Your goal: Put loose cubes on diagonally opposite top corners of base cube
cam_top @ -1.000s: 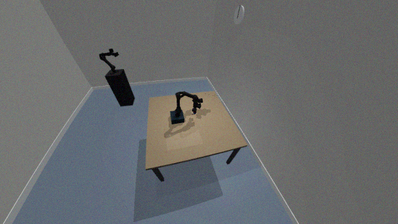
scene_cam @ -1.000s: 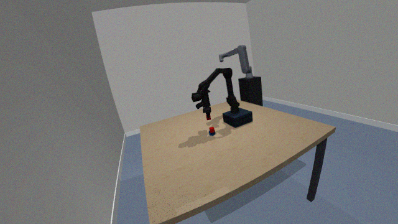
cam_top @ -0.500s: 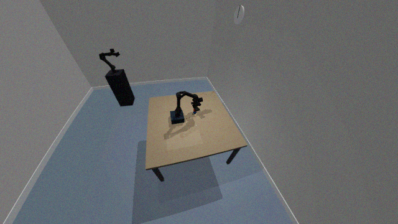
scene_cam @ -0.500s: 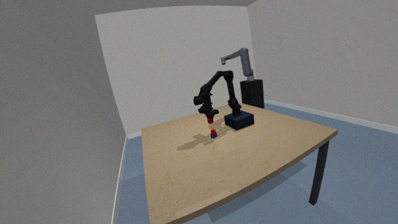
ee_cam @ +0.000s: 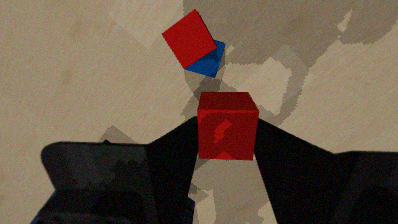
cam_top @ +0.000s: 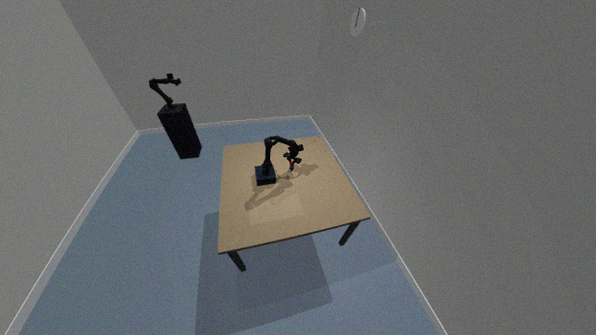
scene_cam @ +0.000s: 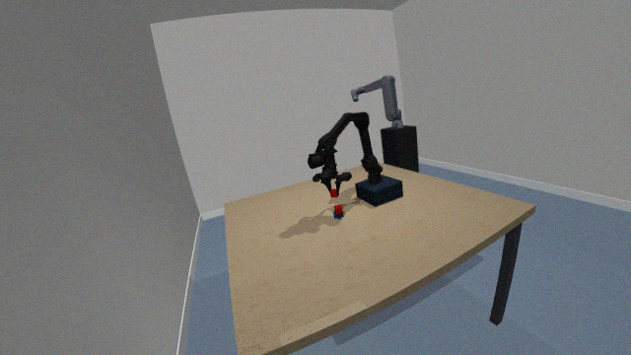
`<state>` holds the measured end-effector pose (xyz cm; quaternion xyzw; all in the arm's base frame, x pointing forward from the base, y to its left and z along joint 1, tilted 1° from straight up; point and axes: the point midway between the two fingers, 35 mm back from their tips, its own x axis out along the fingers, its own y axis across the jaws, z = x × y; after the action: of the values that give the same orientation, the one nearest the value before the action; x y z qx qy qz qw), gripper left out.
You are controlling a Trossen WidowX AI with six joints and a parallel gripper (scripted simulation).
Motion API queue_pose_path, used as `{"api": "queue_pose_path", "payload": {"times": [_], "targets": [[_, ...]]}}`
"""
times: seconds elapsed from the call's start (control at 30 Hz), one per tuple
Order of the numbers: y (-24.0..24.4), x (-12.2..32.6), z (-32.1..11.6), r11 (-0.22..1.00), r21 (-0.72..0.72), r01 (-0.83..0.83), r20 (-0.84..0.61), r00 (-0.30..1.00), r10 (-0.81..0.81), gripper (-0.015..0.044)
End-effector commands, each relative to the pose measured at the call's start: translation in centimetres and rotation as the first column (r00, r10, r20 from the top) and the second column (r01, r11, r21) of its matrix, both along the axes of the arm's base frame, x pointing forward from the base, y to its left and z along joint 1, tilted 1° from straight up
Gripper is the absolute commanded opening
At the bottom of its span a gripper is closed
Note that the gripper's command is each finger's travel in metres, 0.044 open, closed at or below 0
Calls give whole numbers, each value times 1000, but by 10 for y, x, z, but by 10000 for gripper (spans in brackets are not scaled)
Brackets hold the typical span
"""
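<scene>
The blue base cube (scene_cam: 338,216) (ee_cam: 210,66) stands on the table. One red cube (scene_cam: 338,209) (ee_cam: 189,39) rests on top of it, over one corner; in the wrist view it overhangs the base, and part of the blue top shows beside it. My gripper (scene_cam: 334,192) (ee_cam: 225,123) is shut on the other red cube (scene_cam: 334,193) (ee_cam: 227,135). It holds this cube in the air above the table, higher than the red cube on the base. In the top view the cubes are too small to tell their exact places.
The wooden table (cam_top: 289,219) (scene_cam: 394,247) carries my arm's dark base block (cam_top: 265,176) (scene_cam: 380,191). The arm's shadow falls across the table around the base cube. Another arm stands on a black pedestal (cam_top: 181,132) (scene_cam: 400,148) beyond the table.
</scene>
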<state>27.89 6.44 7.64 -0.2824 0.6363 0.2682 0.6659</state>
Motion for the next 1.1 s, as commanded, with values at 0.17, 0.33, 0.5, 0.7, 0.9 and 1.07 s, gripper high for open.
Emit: {"api": "queue_pose_path", "payload": {"times": [0.17,0.33,0.5,0.7,0.9,1.07], "targets": [[12,3,-1,943,-18,-333,1,943,333,105],[18,4,-2,873,-25,-488,-3,873,488,105],[18,4,-2,869,-26,-494,-3,869,494,105],[19,4,-19,858,-35,-513,-7,858,513,105],[19,4,-32,847,-43,-529,-11,848,529,105],[19,4,-32,847,-43,-529,-11,848,529,105]]}}
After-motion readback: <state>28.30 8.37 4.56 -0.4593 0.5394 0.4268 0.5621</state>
